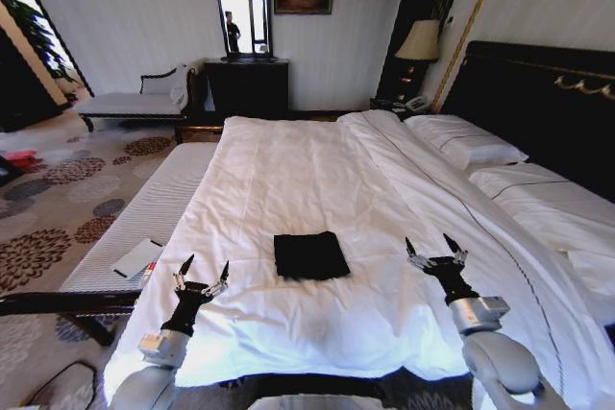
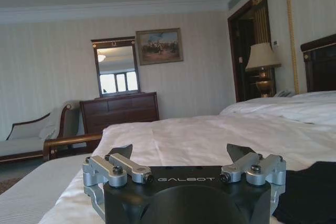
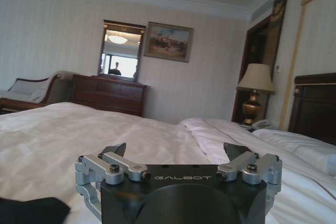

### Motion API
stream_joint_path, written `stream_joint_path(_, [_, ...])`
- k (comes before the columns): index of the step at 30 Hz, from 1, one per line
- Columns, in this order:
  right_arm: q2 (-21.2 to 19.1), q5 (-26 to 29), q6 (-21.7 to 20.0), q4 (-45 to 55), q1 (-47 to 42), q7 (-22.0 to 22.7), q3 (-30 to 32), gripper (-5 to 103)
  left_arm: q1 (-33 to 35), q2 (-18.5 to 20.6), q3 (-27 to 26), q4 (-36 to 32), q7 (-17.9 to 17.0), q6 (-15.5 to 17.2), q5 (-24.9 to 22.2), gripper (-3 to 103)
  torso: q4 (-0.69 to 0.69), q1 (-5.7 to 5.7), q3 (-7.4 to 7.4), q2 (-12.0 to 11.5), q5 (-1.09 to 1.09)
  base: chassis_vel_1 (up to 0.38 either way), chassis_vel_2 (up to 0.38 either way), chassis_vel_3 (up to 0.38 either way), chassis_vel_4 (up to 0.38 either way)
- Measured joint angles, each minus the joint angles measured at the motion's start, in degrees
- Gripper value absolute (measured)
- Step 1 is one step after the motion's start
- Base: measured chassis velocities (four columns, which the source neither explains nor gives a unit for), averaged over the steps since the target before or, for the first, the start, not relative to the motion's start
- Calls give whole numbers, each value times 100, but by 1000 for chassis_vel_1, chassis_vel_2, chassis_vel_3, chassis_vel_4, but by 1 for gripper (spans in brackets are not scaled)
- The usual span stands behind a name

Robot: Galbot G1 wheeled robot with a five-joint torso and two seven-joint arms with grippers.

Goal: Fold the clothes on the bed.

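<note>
Clothes [image 1: 309, 255] folded on bed [image 1: 288, 170] — left tool [image 1: 202, 274], right tool [image 1: 430, 250] flanking, spread.

Right gripper [image 3: 176, 153] low over white duvet of the bed [image 3: 63, 135], jaws spread wide, nothing between. Black T-shirt [image 3: 31, 211] edge near, apart from gripper. Beyond: dresser [image 3: 107, 94], mirror [image 3: 122, 50], painting [image 3: 168, 41], lamp [image 3: 255, 90].

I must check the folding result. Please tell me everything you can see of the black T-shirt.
The black T-shirt lies flat on the white duvet of the bed, folded into a small, nearly square packet of soft dark fabric. No lettering shows. It sits between the open left gripper and open right gripper; neither touches it.
</note>
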Motion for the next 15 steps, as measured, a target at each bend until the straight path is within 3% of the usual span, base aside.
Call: stream_joint_path(15, [-67, -81, 48, -13, 3, -85, -136, 100, 195, -128, -142, 36, 26, -81, 122, 100, -1, 1, 0, 0, 0, 0, 0, 0, 0])
